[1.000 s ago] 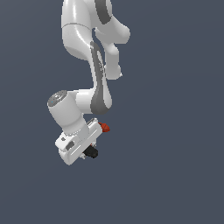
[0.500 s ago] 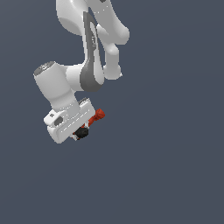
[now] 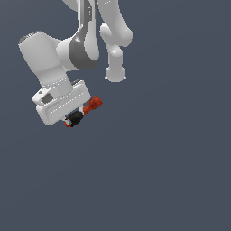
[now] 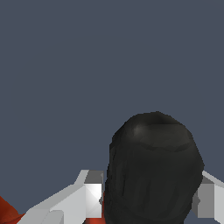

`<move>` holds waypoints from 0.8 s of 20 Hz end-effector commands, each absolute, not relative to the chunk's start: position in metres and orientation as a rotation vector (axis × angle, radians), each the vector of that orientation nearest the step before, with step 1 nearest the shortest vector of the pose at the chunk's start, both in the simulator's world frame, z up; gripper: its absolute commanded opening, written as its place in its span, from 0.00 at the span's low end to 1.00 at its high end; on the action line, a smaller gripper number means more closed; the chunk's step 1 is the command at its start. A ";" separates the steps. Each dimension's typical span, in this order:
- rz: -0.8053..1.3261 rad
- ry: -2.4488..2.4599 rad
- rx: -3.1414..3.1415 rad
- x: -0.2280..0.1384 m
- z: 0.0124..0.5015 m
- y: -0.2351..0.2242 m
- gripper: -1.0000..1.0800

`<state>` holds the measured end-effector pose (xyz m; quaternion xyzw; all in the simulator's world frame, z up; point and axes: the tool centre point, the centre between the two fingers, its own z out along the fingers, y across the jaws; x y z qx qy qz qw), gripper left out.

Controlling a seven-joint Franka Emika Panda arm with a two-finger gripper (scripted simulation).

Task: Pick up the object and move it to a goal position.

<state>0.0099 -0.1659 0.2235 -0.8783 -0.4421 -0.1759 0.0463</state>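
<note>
Drill (image 3: 85, 111): clamped between both fingers (image 4: 85, 197), red handle sticking out sideways.
Gripper (image 3: 74, 118): closed on drill's black chuck.

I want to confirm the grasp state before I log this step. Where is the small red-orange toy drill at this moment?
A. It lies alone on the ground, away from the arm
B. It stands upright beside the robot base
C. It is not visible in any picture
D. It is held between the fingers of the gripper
D: the drill sits in the gripper, its black chuck clamped between the white fingers.
</note>
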 end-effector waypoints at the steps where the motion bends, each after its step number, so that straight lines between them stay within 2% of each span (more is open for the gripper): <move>1: -0.544 -1.353 -2.682 0.001 0.240 -0.172 0.00; 8: -0.547 -1.352 -2.681 -0.014 0.262 -0.182 0.00; 16: -0.542 -1.347 -2.679 -0.017 0.264 -0.183 0.00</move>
